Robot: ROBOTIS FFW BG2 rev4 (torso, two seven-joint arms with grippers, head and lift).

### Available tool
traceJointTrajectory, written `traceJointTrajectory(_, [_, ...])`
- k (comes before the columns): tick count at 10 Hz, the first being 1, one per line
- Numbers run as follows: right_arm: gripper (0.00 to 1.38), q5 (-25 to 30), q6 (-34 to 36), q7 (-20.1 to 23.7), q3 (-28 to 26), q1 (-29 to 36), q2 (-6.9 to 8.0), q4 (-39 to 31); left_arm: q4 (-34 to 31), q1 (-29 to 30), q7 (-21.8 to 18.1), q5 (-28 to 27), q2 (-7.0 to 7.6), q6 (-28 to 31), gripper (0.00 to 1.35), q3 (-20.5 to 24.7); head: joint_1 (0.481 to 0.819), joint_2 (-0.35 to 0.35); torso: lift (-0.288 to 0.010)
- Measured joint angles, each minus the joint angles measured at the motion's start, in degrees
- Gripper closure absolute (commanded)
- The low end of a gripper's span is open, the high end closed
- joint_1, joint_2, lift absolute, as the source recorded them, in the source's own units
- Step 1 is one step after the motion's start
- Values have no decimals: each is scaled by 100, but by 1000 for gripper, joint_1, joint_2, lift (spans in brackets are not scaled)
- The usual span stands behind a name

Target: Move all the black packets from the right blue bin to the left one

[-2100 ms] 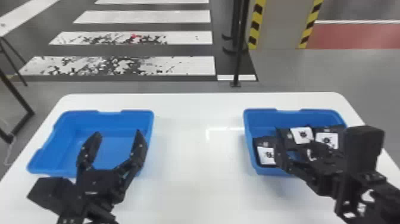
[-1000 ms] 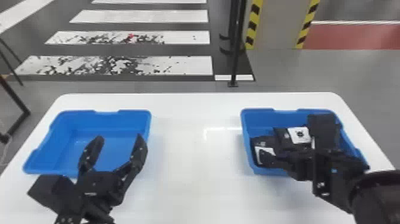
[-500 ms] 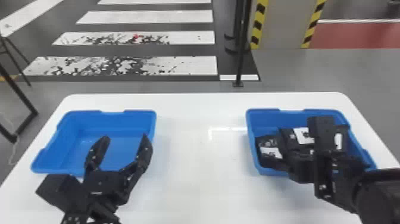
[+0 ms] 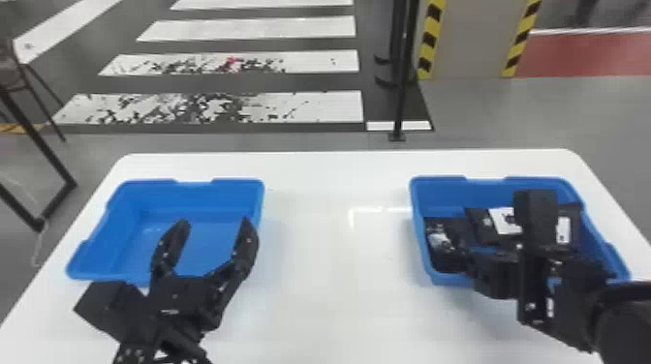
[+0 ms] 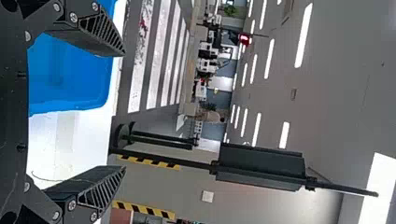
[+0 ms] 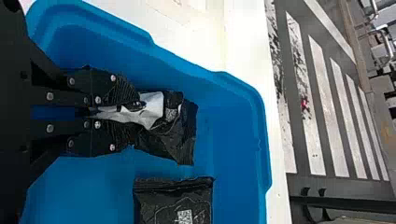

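Observation:
The left gripper (image 4: 210,237) stands open over the near side of the left blue bin (image 4: 220,183), whose inside shows bare blue; its spread fingers show in the left wrist view, left gripper (image 5: 123,109). The right gripper (image 4: 453,256) is down inside the right blue bin (image 4: 436,183), at its left part. In the right wrist view the right gripper (image 6: 116,112) is shut on a crumpled black packet (image 6: 175,135) with a white label. Another black packet (image 6: 198,200) lies flat beside it. Farther right in the bin, black packets (image 4: 479,222) are partly hidden by the right arm.
Both bins stand on a white table (image 4: 334,242), with a wide stretch of tabletop between them. Beyond its far edge a black post (image 4: 401,97) rises from the floor. A dark metal frame (image 4: 46,159) stands off to the left.
The right gripper has gone down into the right bin's left part and closed on a packet, which now looks crumpled. The left gripper holds its open pose.

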Motion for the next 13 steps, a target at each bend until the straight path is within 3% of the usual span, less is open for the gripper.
traceJointTrajectory(3, [1154,55,-804,3,-231,420,9,-713,7,0,43,418,9,96,197,-73,695,53,-168])
traceJointTrajectory(4, [1154,21,-1043,190,-360,582,9,-989,12,-7,43,645,17,77,193,-125,695,50,-168])
traceJointTrajectory(5, [1154,-76,-1489,791,-492,619,8,-973,14,-24,10,1091,40,57,197,-226,695,52,-168])
traceJointTrajectory(7, [1154,-784,-2480,2020,-419,281,-71,-111,14,-80,-271,2126,61,-32,200,-372,695,78,-168])
traceJointTrajectory(10, [1153,-2022,-2821,2901,598,-350,-293,1034,14,-262,-533,2832,101,-310,200,-619,695,160,-168])
traceJointTrajectory(13, [1153,-2659,-2782,2927,1742,-800,-385,1513,14,-374,-537,2417,136,-431,200,-739,695,256,-168])
